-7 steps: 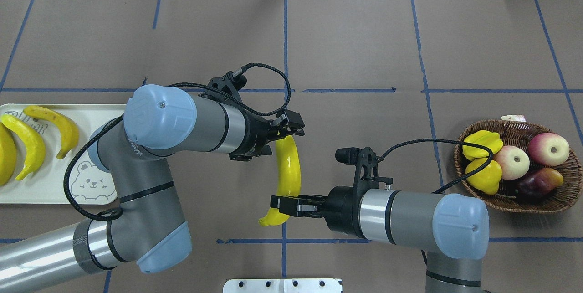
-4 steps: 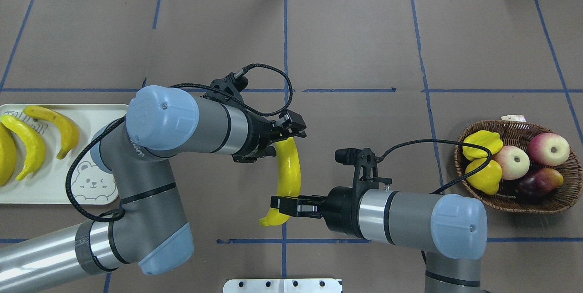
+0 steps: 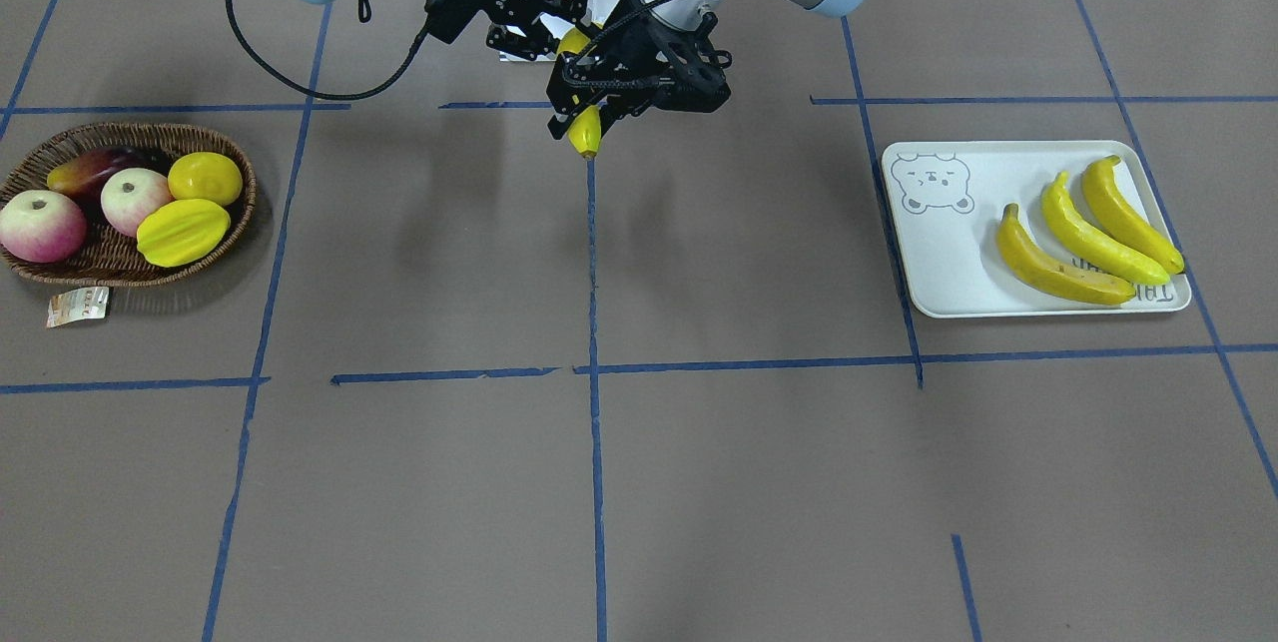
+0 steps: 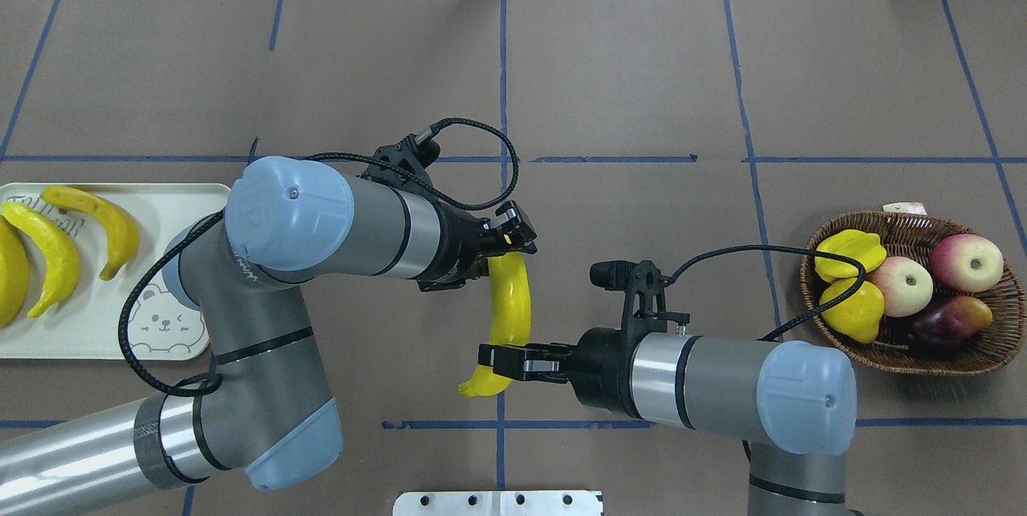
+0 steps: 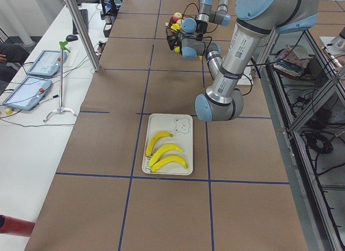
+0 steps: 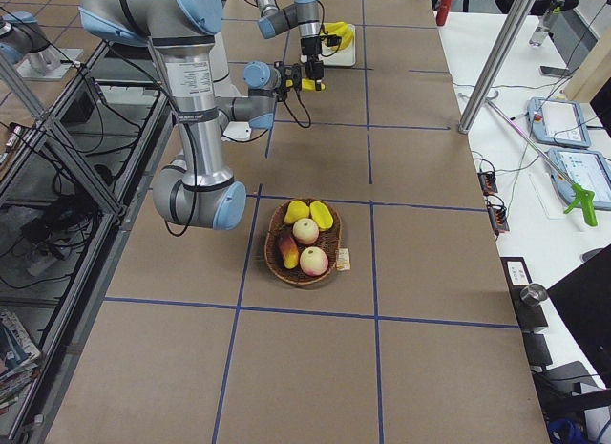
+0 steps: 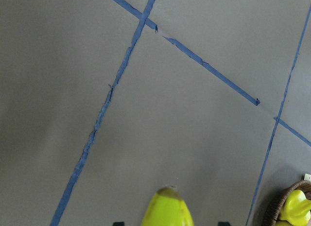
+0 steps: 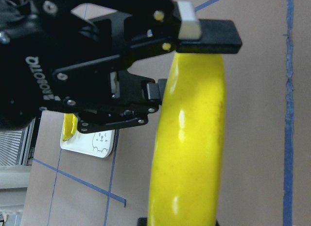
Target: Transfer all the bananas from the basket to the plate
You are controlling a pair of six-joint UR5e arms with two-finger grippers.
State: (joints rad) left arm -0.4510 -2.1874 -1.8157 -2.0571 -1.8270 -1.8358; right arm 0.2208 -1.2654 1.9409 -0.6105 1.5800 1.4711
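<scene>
One yellow banana (image 4: 513, 299) hangs above the table's middle, held at its lower end. My right gripper (image 4: 501, 362) is shut on its lower end near the stem. My left gripper (image 4: 507, 239) is closing around its upper end; in the right wrist view its fingers (image 8: 209, 36) are beside the banana (image 8: 189, 138). The front view shows the banana's tip (image 3: 585, 131) poking out below the left gripper (image 3: 584, 108). Three bananas (image 4: 104, 223) lie on the plate (image 4: 96, 323) at the far left. The basket (image 4: 963, 355) sits at the far right.
The basket holds a starfruit (image 4: 849, 253), a round yellow fruit (image 4: 854, 309), two apples (image 4: 967, 261) and a dark red fruit (image 4: 951, 319). A paper tag (image 3: 75, 306) lies beside it. Blue tape lines cross the brown table cover. A metal bracket (image 4: 497, 502) sits at the near edge.
My left gripper has shifted slightly down and right along the banana's upper end and is closing on it. The right gripper and the banana have barely moved.
</scene>
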